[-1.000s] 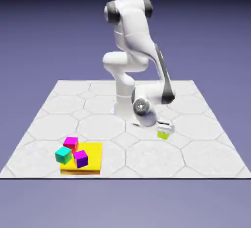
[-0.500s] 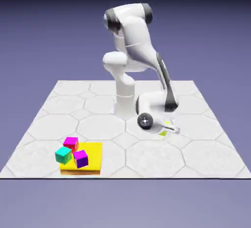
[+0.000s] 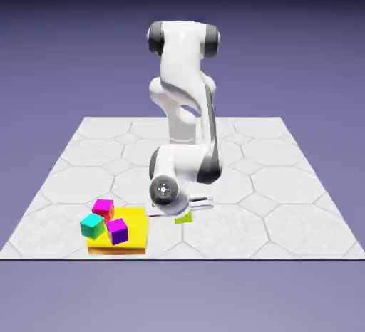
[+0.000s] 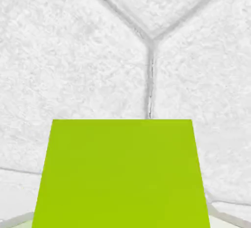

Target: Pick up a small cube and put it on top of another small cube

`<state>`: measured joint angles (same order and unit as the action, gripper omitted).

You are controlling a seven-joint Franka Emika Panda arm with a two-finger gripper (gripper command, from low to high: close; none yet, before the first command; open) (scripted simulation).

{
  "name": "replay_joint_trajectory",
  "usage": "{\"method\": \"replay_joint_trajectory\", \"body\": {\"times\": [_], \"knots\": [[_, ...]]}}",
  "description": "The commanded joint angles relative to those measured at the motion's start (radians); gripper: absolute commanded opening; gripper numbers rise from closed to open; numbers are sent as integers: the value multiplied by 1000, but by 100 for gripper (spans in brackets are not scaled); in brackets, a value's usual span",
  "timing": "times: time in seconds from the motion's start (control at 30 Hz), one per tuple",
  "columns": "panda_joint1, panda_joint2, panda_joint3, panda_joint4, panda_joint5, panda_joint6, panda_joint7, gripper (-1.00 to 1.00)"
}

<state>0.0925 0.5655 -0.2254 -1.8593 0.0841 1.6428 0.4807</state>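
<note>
Your pincer (image 3: 183, 211) is clamped on the lime cube (image 4: 122, 173), apparently held just above the bench (image 3: 285, 202), though the arm obscures the exterior view. Expect a light, stiff, perhaps smooth body; keep your grip on opposite flat sides. Beside it, the yellow slab (image 3: 135, 227) and the crowded teal (image 3: 92, 226), magenta (image 3: 103, 208) and purple (image 3: 117, 231) cubes restrict your approach.

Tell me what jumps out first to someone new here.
Probably the white arm, bending down over the pale table with a lime cube in its gripper. Next, the bright yellow slab at the exterior view's lower left, with magenta, teal and purple cubes clustered there.
</note>
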Motion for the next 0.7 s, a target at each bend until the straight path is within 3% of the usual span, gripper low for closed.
{"method": "replay_joint_trajectory", "body": {"times": [0.0,0.3,0.4,0.57,0.6,0.67], "knots": [[12,12,-36,34,-30,-20,-38,-100],[131,123,-362,225,-253,-164,-343,-100],[154,140,-408,208,-275,-169,-371,-100],[149,132,-409,42,-283,-10,-343,-100],[149,132,-409,42,-283,-10,-343,100],[150,133,-409,78,-281,-44,-349,100]]}}
